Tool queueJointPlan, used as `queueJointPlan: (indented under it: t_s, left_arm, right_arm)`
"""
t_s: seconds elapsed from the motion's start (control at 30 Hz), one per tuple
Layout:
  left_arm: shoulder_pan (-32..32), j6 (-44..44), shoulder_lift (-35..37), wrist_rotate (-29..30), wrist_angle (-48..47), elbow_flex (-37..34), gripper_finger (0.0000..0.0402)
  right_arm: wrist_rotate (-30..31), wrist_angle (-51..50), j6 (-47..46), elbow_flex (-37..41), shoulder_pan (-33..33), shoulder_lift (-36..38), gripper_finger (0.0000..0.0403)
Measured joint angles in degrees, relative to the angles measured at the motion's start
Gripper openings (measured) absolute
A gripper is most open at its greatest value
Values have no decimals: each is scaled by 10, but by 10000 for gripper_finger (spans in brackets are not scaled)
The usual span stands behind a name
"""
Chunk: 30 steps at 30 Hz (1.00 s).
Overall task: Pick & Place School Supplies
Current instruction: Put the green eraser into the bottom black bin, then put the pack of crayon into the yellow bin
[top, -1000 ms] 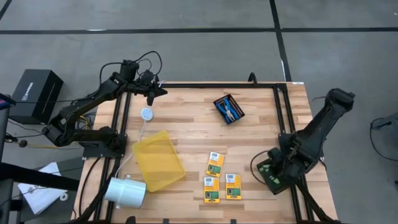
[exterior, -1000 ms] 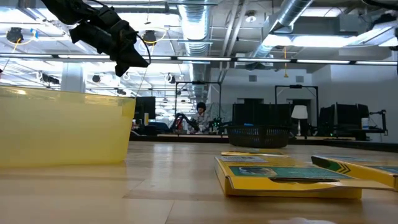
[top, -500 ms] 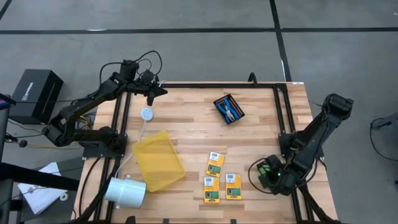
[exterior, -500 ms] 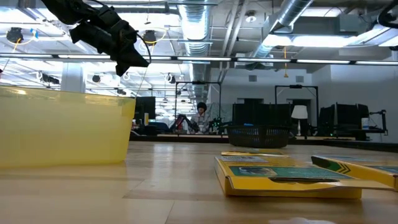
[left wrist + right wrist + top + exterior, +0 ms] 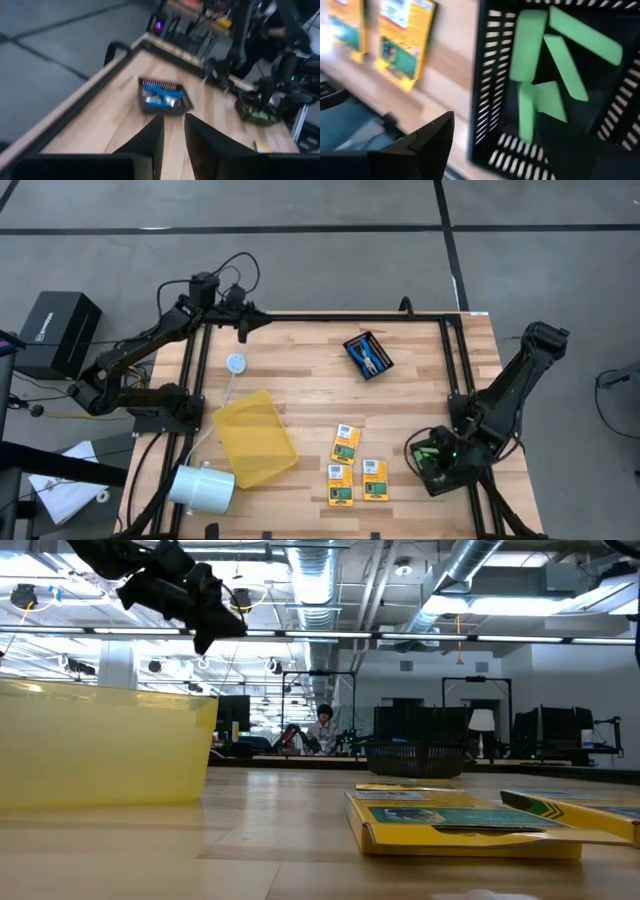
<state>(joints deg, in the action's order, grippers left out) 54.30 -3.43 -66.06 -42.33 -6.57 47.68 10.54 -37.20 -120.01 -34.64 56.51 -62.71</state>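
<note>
Pale butcher-block wood in long glued strips makes up the table (image 5: 300,370), framed by black rails and standing on a grey concrete floor crossed by dark lines. In the high view the left gripper (image 5: 258,320) hangs over the table's upper left edge; its wrist view shows the two fingers (image 5: 150,140) a narrow gap apart with nothing between them. The right gripper (image 5: 433,460) sits at the lower right over a black mesh tray (image 5: 487,100) holding green sticks (image 5: 555,60), its fingers spread wide and empty. Three yellow-and-green boxes (image 5: 355,465) lie flat at lower centre, just right of a yellow bin (image 5: 254,437). Blue-handled pliers (image 5: 370,356) rest in a second mesh tray (image 5: 187,102) at upper centre. The low view looks across to a workshop with ceiling ducts, strip lights, monitors and a seated person (image 5: 323,726).
</note>
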Motion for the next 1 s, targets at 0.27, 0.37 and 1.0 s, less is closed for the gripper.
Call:
queueJointPlan:
  t_s: [0.27, 0.37, 1.0]
  left_arm:
    - [1, -26, 0, 10, 54, 0, 74]
    - [1, -63, 0, -7, 70, 0, 74]
    - [-111, -539, 19, -89, 598, 5, 49]
  right_arm:
    - [2, -28, 2, 0, -3, 60, 275]
    - [21, -25, 12, -3, -17, 90, 275]
    - [358, 514, 706, -49, -309, 143, 276]
